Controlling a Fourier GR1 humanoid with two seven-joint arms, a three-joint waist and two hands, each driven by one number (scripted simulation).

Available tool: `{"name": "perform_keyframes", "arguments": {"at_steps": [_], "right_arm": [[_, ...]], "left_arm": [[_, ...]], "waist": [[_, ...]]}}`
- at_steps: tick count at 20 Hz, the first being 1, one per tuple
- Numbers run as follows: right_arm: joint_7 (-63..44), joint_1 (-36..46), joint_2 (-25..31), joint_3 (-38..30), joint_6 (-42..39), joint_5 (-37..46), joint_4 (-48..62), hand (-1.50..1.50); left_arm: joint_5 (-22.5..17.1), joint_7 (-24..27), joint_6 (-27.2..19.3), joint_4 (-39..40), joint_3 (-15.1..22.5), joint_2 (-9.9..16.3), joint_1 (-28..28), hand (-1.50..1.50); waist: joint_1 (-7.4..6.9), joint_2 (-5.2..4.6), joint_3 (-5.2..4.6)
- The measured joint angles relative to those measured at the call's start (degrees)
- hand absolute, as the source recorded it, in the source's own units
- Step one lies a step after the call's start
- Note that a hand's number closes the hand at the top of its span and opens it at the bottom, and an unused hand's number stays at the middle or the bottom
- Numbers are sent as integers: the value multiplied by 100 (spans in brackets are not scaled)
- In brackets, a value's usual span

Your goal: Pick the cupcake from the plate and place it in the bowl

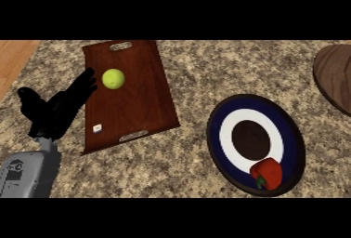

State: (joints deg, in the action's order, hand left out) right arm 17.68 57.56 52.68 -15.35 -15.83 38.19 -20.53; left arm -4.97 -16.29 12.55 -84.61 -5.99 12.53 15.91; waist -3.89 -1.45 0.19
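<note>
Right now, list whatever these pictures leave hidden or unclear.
Head view only:
- Right hand: shows nowhere in the view.
- Dark wooden round: cut off by the right edge; bowl or board, cannot tell.
- Red item on the plate: looks more like a pepper than a cupcake; too small to be sure.
- Small white object on the tray: too small to identify.
- Left hand: hides the tray's left rim.

Kitchen, by look of it: speckled stone counter (205, 60), wooden serving tray (137, 102) with cut-out handles, tennis ball (113, 78) on it, blue-and-white plate (255, 144), strip of wood floor (14, 58) beyond counter edge.
</note>
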Motion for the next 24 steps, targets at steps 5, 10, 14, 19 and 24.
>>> {"name": "perform_keyframes", "arguments": {"at_steps": [5,10,14,19,24], "right_arm": [[215,96,-284,10,195,87,479,150],[-87,257,-536,-331,22,-207,1029,-150],[-308,400,-728,-732,21,-582,1297,-150],[-116,354,-819,-1058,279,-876,1325,-150],[61,323,-785,-1235,680,-1008,1241,-150]], "left_arm": [[27,13,-8,-50,57,-53,-23,0],[1,-4,34,-45,81,-64,39,0],[-4,-30,38,-59,76,-47,144,0],[-20,2,88,-79,90,-48,92,0],[-16,-18,65,-80,89,-63,129,0]], "waist": [[-80,-36,7],[-158,-88,17],[-204,-115,25],[-244,-141,30],[-238,-146,31]]}}
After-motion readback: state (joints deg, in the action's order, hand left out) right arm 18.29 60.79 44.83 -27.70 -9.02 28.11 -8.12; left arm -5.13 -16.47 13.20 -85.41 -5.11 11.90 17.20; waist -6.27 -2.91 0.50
